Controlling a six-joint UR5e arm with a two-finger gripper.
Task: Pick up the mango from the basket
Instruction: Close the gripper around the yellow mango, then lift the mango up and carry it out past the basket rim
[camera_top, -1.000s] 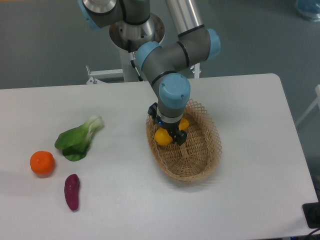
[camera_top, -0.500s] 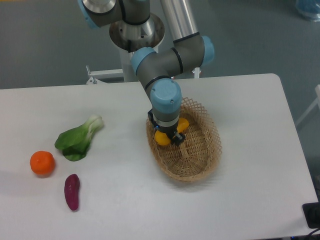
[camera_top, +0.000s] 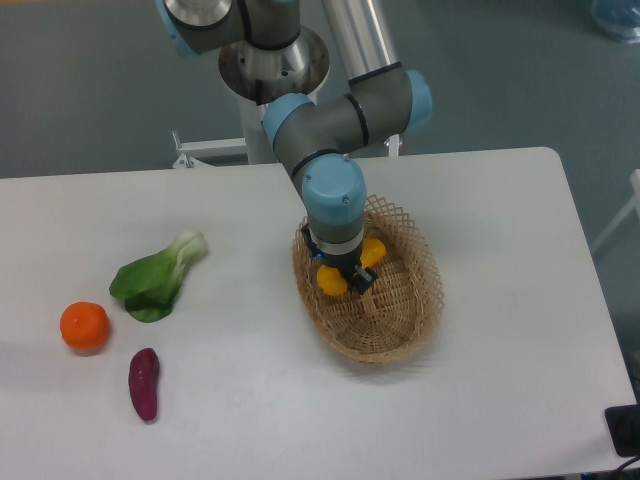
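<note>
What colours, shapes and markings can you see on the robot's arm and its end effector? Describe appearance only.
The arm is built of rounded grey joint housings with light blue end caps and a shiny silver tube as its upper link. It rises from a round metal base. The end effector is small, black and partly hidden under the blue-capped wrist. No cables or printed markings are discernible.

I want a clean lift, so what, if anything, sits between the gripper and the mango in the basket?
Nothing visible. The gripper is already down around the mango inside the wicker basket, and no other item shows in there.
</note>
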